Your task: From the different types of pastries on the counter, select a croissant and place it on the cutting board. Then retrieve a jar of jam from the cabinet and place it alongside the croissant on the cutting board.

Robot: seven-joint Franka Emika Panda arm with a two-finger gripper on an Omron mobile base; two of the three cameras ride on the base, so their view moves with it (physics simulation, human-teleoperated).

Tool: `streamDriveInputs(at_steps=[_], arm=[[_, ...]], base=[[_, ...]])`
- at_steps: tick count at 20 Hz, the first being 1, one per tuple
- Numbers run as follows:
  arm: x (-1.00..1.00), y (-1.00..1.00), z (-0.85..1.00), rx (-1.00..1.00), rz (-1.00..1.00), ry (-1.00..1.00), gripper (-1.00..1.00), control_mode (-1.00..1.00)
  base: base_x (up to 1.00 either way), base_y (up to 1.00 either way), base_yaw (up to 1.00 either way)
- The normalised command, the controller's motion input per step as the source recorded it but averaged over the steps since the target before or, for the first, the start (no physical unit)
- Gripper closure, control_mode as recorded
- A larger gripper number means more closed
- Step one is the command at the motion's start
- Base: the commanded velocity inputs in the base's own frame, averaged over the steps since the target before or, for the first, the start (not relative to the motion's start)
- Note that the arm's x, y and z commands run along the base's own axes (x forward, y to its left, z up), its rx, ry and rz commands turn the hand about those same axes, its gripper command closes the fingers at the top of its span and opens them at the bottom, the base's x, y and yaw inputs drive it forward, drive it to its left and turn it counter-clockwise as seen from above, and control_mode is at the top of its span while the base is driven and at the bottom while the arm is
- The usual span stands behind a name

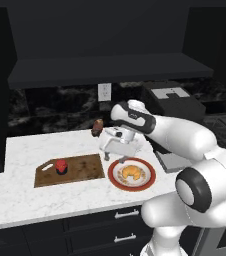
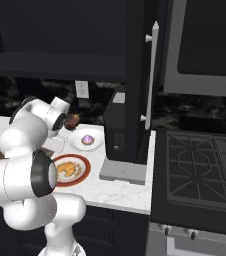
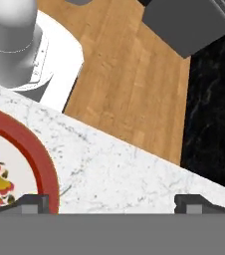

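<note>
The long white counter [image 1: 15, 195] carries everything. On it, toward the left end and well back from the front edge, lies the brown cutting board [image 1: 82, 170], and the little red jar of jam [image 1: 61, 166] already stands just left of the board's middle. Just right of the board, close to the front edge, sits the red-rimmed plate [image 1: 118, 181], and the golden croissant [image 1: 131, 173] rests in the middle of it, not on the board.

So the croissant looks like the job now. The pincer [image 1: 121, 158] hangs wide open just above the plate's back rim, holding nothing. To do this well, it should come down over the middle of the croissant, squeeze softly, then lift high enough to clear the rim.

The right base view shows the purple cupcake [image 2: 87, 139] on a white dish behind the plate. The hand view shows the plate's painted flowers and the counter's front edge up close.
</note>
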Motion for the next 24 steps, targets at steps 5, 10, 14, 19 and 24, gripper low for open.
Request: streamDriveInputs(at_steps=[5, 10, 14, 19, 24], arm=[[0.0, -0.34, -0.07, 0.0, 0.15, -0.08, -1.0, -1.0], [0.0, -0.25, -0.02, 0.0, 0.17, -0.01, -1.0, -1.0], [0.0, -0.18, 0.0, 0.0, 0.16, -0.01, -1.0, -1.0], [0.0, -0.18, 0.0, -0.02, 0.09, -0.09, -1.0, -1.0], [0.0, -0.23, -0.01, -0.02, 0.04, -0.12, -1.0, -1.0]], base=[[0.0, 0.0, 0.0], [0.0, 0.0, 0.0], [0.0, 0.0, 0.0], [0.0, 0.0, 0.0], [0.0, 0.0, 0.0]])
